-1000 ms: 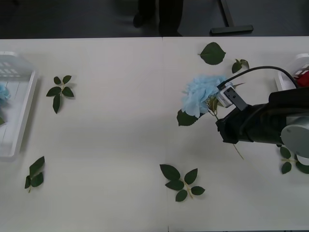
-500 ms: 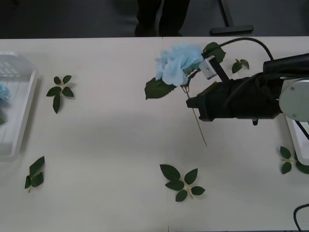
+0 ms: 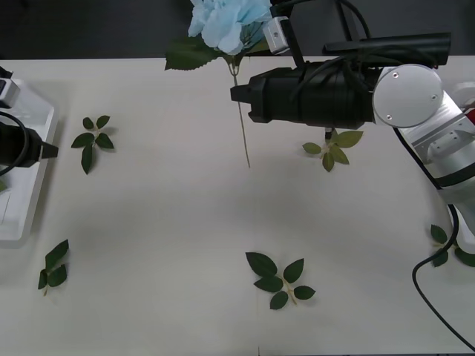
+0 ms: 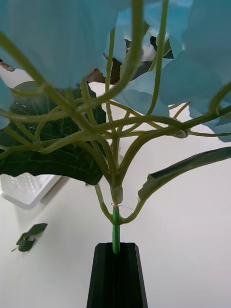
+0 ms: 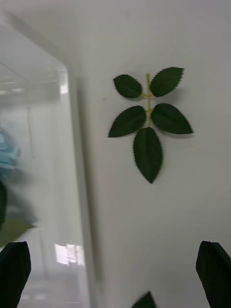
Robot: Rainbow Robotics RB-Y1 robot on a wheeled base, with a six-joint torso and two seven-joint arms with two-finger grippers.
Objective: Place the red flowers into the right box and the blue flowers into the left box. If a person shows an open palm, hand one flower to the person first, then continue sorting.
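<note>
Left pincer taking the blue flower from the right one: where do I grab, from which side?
Probably the bare lower stem of the blue flower, below where the right pincer is shut on it: thin, straight, hanging free, while head and leaves crowd the top. Bring the open left pincer in level from the robot's left.

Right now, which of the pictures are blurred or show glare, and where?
Left wrist view: the left box is smeared, with a bright glare patch on its side wall; the leaf sprig stays fairly crisp. Right wrist view: the near petals of the blue flower are soft, while its stem and the fingers are sharp. Front view: even light, faint shadows.
</note>
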